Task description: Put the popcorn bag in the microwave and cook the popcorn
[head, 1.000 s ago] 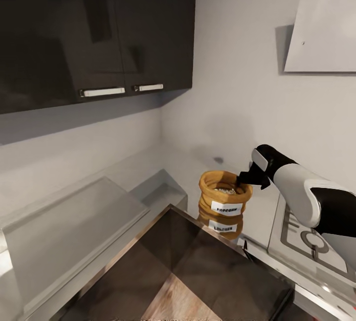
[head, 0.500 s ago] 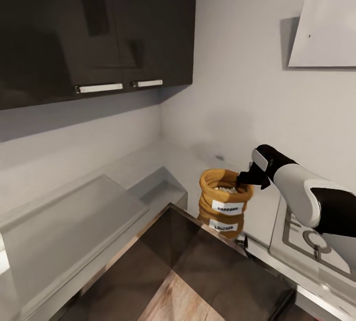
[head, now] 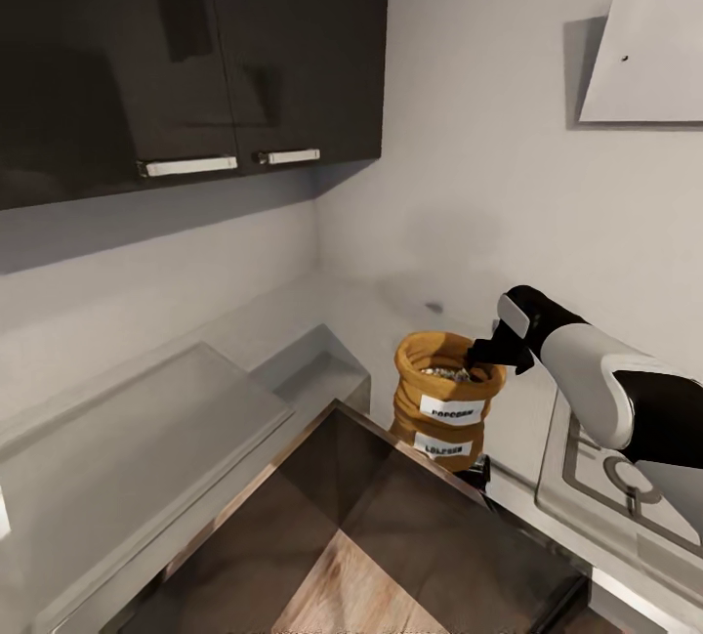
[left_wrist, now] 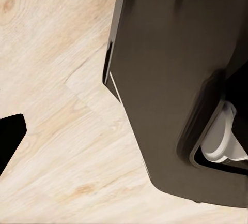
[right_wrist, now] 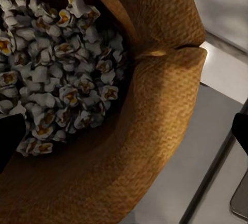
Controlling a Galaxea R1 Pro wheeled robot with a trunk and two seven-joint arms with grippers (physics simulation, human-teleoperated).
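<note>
Popcorn bag [head: 444, 400] stands upright on the countertop [head: 293, 341] in the corner, just beside the hob [head: 615, 483], long axis vertical with mouth up and popcorn [right_wrist: 57, 74] showing inside. Right gripper [head: 485, 354] sits at the bag's hob-side rim; in the right wrist view one dark fingertip lies over the kernels and the other outside the wall, so the fingers look spread astride the rolled rim, not pinching it. Right arm is nearer by far, and the coming move looks like a straight squeeze on that rim; left gripper's state can't be told.

The head camera looks down from high up at the corner counter [head: 293, 321]. The right wrist camera sits very close above the popcorn bag [right_wrist: 155, 131], which both views share. The left wrist camera faces the wooden floor [left_wrist: 57, 105].
</note>
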